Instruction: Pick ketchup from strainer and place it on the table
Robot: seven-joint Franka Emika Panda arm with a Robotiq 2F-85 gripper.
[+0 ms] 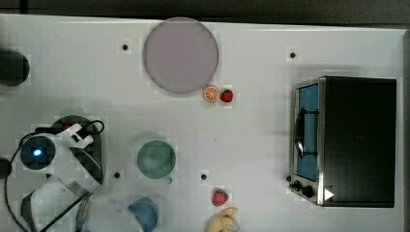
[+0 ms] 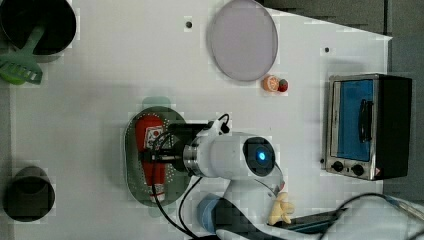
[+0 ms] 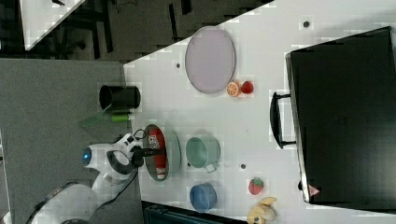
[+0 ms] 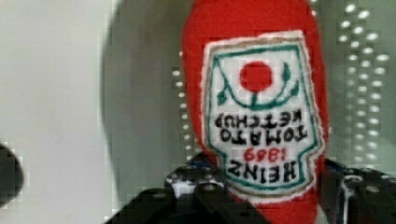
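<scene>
In the top view the arm hid most of the strainer [image 1: 96, 150] and the ketchup [image 1: 67, 127]. In the left view the ketchup [image 2: 152, 150] lay inside the strainer [image 2: 132, 165] on the table [image 2: 100, 75]. The gripper [image 4: 273, 198] had its fingers [image 4: 196, 186] on both sides of the bottle, but a firm grasp I cannot tell

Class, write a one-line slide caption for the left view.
Gripper astride the ketchup lying in the strainer on the table.

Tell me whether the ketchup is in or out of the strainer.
In. The ketchup lies flat inside the strainer, the gripper straddling its middle.
</scene>
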